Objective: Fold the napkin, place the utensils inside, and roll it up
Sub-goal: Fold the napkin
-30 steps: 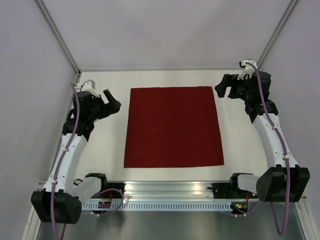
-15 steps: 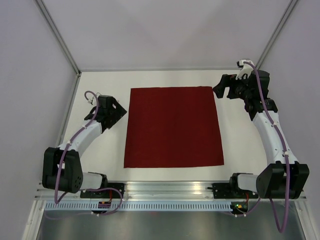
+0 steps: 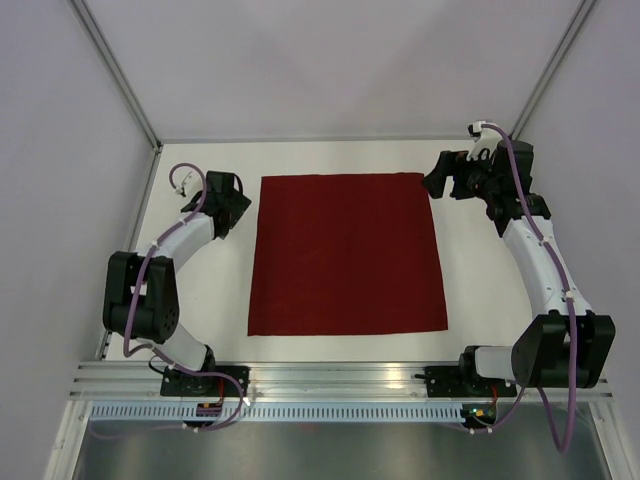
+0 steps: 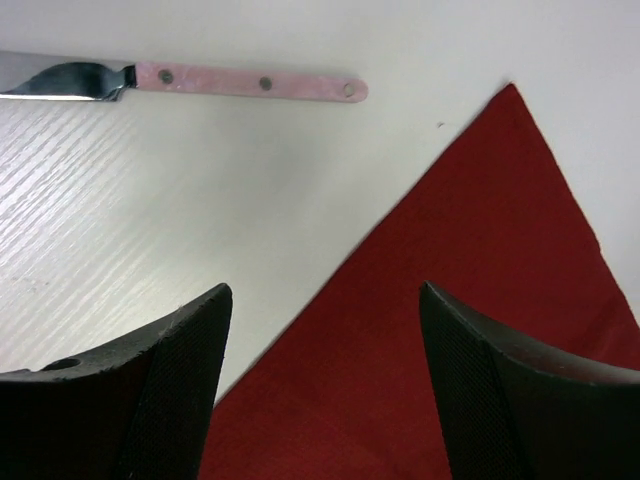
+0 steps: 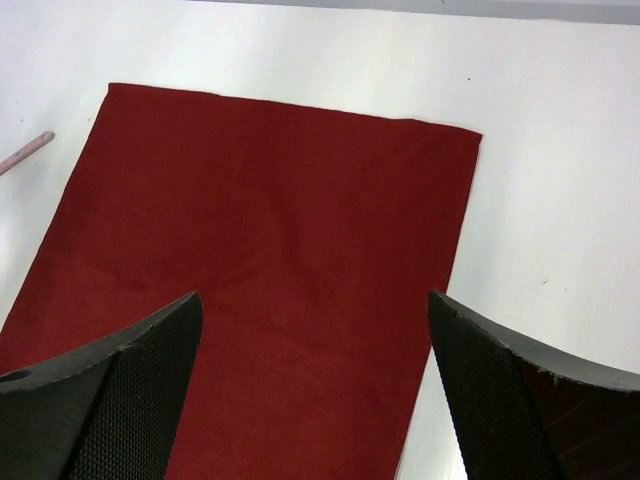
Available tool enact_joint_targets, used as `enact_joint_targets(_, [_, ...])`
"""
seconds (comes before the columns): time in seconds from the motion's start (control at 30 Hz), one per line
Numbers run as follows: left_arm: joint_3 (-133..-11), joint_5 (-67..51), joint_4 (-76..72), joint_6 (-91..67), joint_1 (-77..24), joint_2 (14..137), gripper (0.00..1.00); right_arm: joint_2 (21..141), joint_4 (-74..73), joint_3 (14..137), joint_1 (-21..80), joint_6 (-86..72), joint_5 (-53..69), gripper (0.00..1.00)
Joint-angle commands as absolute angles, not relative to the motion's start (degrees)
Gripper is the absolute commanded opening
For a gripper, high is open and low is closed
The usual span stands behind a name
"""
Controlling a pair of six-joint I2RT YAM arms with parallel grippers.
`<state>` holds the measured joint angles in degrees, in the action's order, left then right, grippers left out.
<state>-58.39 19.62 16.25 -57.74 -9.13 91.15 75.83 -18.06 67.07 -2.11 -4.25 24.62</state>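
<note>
The plain dark red square cloth napkin (image 3: 346, 255) lies flat on the white tabletop (image 3: 480, 290), its near edge towards the arm bases. Each arm sits by a far corner: the left gripper (image 3: 232, 205) just outside the far-left one, the right gripper (image 3: 436, 183) at the far-right one, both spread wide and empty. Beyond the left corner lies a pink-handled steel utensil (image 4: 250, 82)

The white, faintly wood-grained table (image 3: 480, 290) carries a plain dark red square cloth napkin (image 3: 345, 255) spread flat; a pink-handled steel knife (image 4: 240, 82) lies near one corner, not touching
</note>
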Motion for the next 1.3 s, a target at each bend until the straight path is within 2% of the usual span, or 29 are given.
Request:
enact_joint_targets(0.0, [-62.1, 20.9, 16.2, -59.2, -9.1, 92.3, 0.79, 76.3, -17.9, 69.0, -2.1, -4.6, 25.7, 0.98])
enact_joint_targets(0.1, [-61.3, 18.1, 14.8, -56.2, -9.1, 93.0, 0.78, 77.1, -17.9, 69.3, -1.9, -4.7, 26.1, 0.98])
enact_joint_targets(0.23, [-66.2, 12.8, 13.4, -46.3, -11.5, 96.1, 0.75, 78.0, -18.7, 69.7, -1.8, -4.5, 26.7, 0.98])
enact_joint_targets(0.33, [-68.9, 14.0, 15.8, -36.2, -19.7, 97.3, 0.75, 78.0, -19.7, 70.7, -1.8, -4.0, 25.6, 0.98])
enact_joint_targets(0.37, [-69.2, 15.5, 16.8, -34.9, -25.6, 97.5, 0.75, 77.8, -19.9, 71.1, -1.8, -3.6, 24.7, 0.98])
enact_joint_targets(0.43, [-69.0, 17.8, 16.7, -32.8, -31.2, 97.7, 0.76, 77.0, -20.6, 71.5, -1.8, -3.3, 21.8, 0.98])
enact_joint_targets(0.63, [-75.3, 20.5, 16.2, -31.5, -52.4, 105.7, 0.76, 76.8, -26.4, 77.0, -1.8, -1.8, 19.5, 0.98])
enact_joint_targets(0.73, [-81.0, 22.1, 15.4, -30.5, -59.1, 111.4, 0.75, 76.5, -27.6, 79.1, -1.8, -2.0, 19.7, 0.98])
enact_joint_targets(1.03, [-98.5, 21.4, 15.1, -24.5, -72.8, 125.1, 0.73, 74.2, -28.6, 81.2, -1.8, -3.3, 20.1, 0.98])
enact_joint_targets(1.27, [-104.6, 18.8, 15.3, -21.6, -76.6, 131.1, 0.69, 74.5, -28.8, 81.5, -1.9, -3.4, 20.7, 0.98])
